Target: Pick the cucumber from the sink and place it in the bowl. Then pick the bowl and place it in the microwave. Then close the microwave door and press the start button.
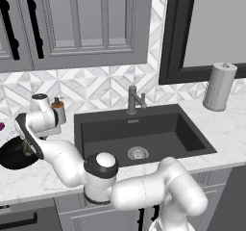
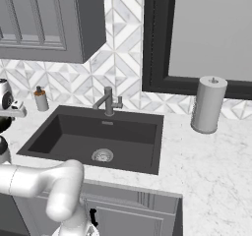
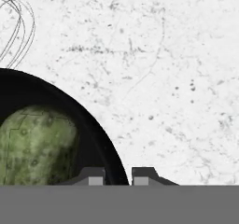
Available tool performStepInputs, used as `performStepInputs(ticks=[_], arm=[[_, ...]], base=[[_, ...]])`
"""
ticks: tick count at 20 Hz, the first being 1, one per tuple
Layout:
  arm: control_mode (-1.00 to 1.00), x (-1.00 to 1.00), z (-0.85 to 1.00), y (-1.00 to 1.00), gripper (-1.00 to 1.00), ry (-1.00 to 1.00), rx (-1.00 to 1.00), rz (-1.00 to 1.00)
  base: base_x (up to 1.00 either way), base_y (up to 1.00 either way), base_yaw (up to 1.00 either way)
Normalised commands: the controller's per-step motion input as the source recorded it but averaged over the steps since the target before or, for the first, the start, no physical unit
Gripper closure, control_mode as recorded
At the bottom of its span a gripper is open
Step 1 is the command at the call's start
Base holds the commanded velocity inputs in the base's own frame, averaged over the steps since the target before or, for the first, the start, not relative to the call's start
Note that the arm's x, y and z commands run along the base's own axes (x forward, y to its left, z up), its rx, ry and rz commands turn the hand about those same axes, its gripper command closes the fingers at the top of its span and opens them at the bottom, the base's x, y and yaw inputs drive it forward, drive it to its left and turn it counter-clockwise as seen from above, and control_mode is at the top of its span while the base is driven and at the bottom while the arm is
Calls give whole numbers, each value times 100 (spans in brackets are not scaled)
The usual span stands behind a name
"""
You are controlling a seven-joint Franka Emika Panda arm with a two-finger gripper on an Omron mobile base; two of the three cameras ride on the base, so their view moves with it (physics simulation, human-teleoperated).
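Note:
The black bowl [image 1: 12, 159] sits on the marble counter left of the sink [image 1: 144, 134]. The cucumber [image 3: 37, 143], green and mottled, lies inside the bowl [image 3: 95, 134]. My gripper [image 1: 26, 147] reaches down at the bowl's right rim. In the hand view the gripper [image 3: 119, 177] has its two tips close on either side of the rim's edge, shut on it. The sink basin [image 2: 93, 136] holds nothing but its drain. The microwave and its door are out of view.
A grey tap [image 1: 133, 99] stands behind the sink. A soap dispenser [image 1: 58, 109] is close behind my hand. A paper towel roll [image 1: 219, 86] stands at the right. A wire whisk [image 3: 14, 27] lies on the counter near the bowl.

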Motion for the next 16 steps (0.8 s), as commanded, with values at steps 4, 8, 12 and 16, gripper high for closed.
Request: performStepInputs(ticks=[4, 8, 12, 16], arm=[[-100, -24, 1, -13, 100, -15, 2, -11], [-100, -29, 21, -32, 100, -14, 15, -13], [-100, -35, 41, -57, 100, -15, 6, -14], [-100, -41, 58, -62, 100, -7, 0, -20]], base=[[0, 0, 0], [0, 0, 0], [0, 0, 0], [0, 0, 0]])
